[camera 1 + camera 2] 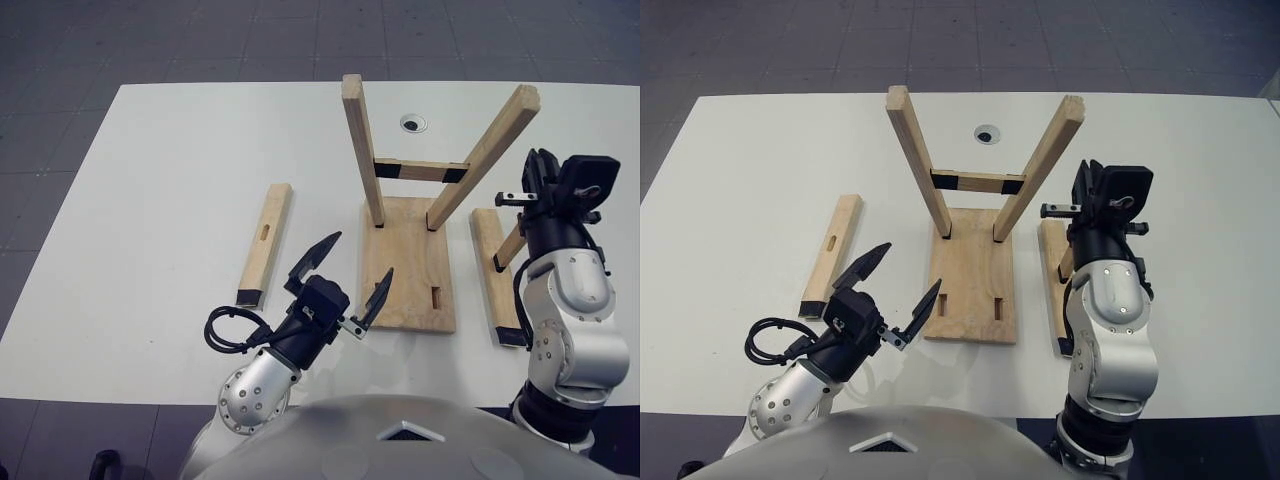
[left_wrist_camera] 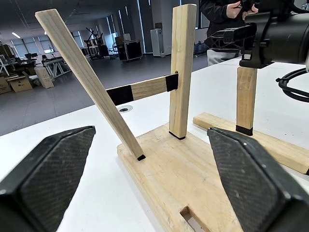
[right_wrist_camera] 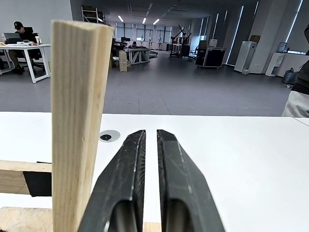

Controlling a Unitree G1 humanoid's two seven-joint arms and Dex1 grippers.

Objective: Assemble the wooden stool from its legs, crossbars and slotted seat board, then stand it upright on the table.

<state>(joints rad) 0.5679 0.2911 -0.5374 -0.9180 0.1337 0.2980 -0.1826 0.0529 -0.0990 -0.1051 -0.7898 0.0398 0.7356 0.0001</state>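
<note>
Just in front of the left gripper (image 1: 362, 255), whose fingers are spread wide and hold nothing, lies the flat seat board (image 1: 410, 290). Two standing legs (image 1: 362, 150) rise from its far end, joined by a crossbar (image 1: 420, 170). The right gripper (image 3: 150, 133) is shut and empty beside a short bar (image 2: 246, 99), which stands on a flat leg (image 1: 505, 310) below it.

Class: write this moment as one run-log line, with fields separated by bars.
left tool open, at seat board | right tool shut and empty, by short upright bar | two legs slotted | loose leg lying flat
</note>
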